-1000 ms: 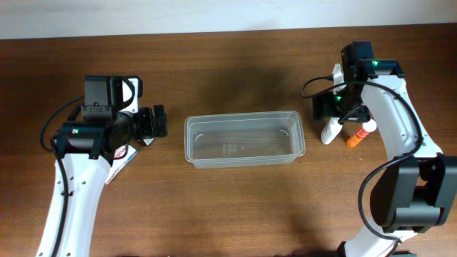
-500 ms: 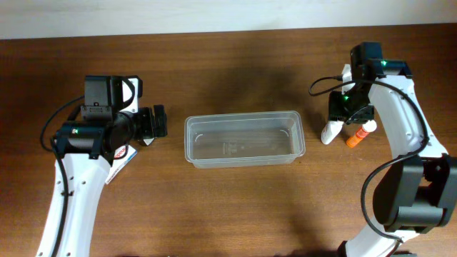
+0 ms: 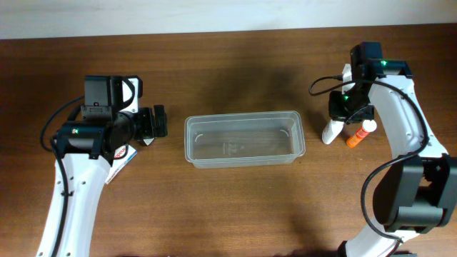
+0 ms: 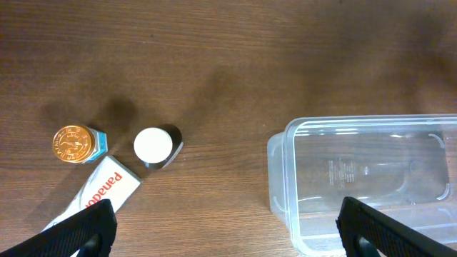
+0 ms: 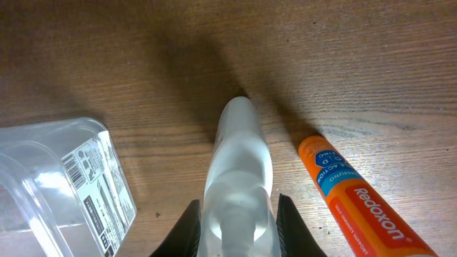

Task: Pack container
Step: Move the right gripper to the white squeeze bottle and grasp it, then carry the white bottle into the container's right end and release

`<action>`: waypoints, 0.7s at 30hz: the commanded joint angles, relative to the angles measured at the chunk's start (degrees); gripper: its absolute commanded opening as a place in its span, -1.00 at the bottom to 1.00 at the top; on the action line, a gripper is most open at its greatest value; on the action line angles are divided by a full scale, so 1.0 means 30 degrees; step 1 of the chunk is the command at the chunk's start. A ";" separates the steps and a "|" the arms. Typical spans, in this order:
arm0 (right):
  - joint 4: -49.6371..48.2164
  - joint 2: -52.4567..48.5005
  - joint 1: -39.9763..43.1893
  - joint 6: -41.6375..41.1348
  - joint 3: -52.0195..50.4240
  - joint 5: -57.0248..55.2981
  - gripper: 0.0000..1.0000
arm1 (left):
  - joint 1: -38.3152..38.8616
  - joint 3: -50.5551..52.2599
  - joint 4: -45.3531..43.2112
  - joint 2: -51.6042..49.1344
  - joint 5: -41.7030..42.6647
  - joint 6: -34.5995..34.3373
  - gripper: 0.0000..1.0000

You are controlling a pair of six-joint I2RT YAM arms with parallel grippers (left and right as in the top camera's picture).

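The clear rounded plastic tub (image 3: 245,139) is sat centrally; the smooth white bottle (image 5: 238,164) by the wooden worktop (image 3: 243,207)'s right edge is pinched by the right gripper (image 5: 238,227), and the left gripper (image 4: 228,232) is held wide open.

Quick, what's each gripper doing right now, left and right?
Left gripper: open, holding nothing.
Right gripper: closed on the white bottle.

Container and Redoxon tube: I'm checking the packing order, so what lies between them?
A white bottle lies between the container and the orange Redoxon tube, flanked by the right hand. The right wrist view shows it best.
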State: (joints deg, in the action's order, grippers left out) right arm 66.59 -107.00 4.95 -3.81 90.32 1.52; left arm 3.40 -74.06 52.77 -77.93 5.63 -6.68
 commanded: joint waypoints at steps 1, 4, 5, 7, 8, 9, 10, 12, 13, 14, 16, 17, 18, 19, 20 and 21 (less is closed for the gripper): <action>0.0386 0.0102 -0.0022 0.0124 0.0707 0.0044 -0.70 | -0.0102 -0.0437 0.0007 -0.0044 0.0211 0.0240 0.99; 0.1486 0.0539 -0.0036 0.0124 0.1734 0.0685 -0.70 | -0.0102 -0.0437 0.0000 -0.0044 0.0211 0.0240 0.99; 0.1814 0.0678 -0.0044 0.0168 0.2142 0.0882 -0.70 | -0.0102 -0.0437 0.0000 -0.0044 0.0211 0.0240 0.99; 0.2739 0.1115 -0.0138 0.0306 0.3249 0.1392 -0.70 | -0.0102 -0.0437 0.0000 -0.0044 0.0211 0.0240 0.99; 0.3147 0.1326 -0.0197 0.0656 0.3752 0.1705 -0.70 | -0.0102 -0.0437 0.0000 -0.0044 0.0211 0.0240 0.99; 0.3832 0.1712 -0.0423 0.1035 0.4590 0.2135 -0.70 | -0.0102 -0.0437 0.0000 -0.0044 0.0211 0.0240 0.99; 0.4226 0.1974 -0.0619 0.1144 0.5056 0.2302 -0.70 | -0.0102 -0.0437 0.0000 -0.0044 0.0211 0.0240 0.99; 0.4998 0.2608 -0.1275 0.1137 0.5952 0.2302 -0.70 | -0.0102 -0.0437 0.0000 -0.0044 0.0204 0.0240 0.99; 0.5202 0.2849 -0.1566 0.1129 0.6149 0.2310 -0.70 | -0.0102 -0.0437 0.0000 -0.0044 0.0211 0.0240 0.99; 0.5421 0.3191 -0.2047 0.1129 0.6251 0.2310 -0.70 | -0.0102 -0.0437 0.0000 -0.0044 0.0211 0.0240 0.99; 0.5807 0.3657 -0.3009 0.1122 0.6251 0.2302 -0.70 | -0.0102 -0.0437 0.0000 -0.0044 0.0211 0.0240 0.99; 0.5945 0.3738 -0.3490 0.1122 0.6244 0.2302 -0.69 | -0.0102 -0.0437 0.0000 -0.0044 0.0204 0.0240 0.99; 0.6033 0.3745 -0.3963 0.1115 0.6244 0.2295 -0.70 | -0.0102 -0.0437 0.0000 -0.0044 0.0211 0.0240 0.99; 0.6047 0.3716 -0.4437 0.1107 0.6215 0.2295 -0.69 | -0.0102 -0.0437 0.0000 -0.0044 0.0204 0.0240 0.99; 0.6018 0.3657 -0.4867 0.1100 0.6156 0.2288 -0.69 | -0.0102 -0.0437 0.0000 -0.0044 0.0204 0.0240 0.99; 0.5916 0.3519 -0.5311 0.0918 0.6062 0.2208 -0.70 | -0.0102 -0.0437 0.0000 -0.0044 0.0204 0.0240 0.99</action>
State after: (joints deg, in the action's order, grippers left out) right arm 84.84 -95.79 -7.35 -1.02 108.22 7.29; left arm 3.40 -74.06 52.77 -77.93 5.63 -6.68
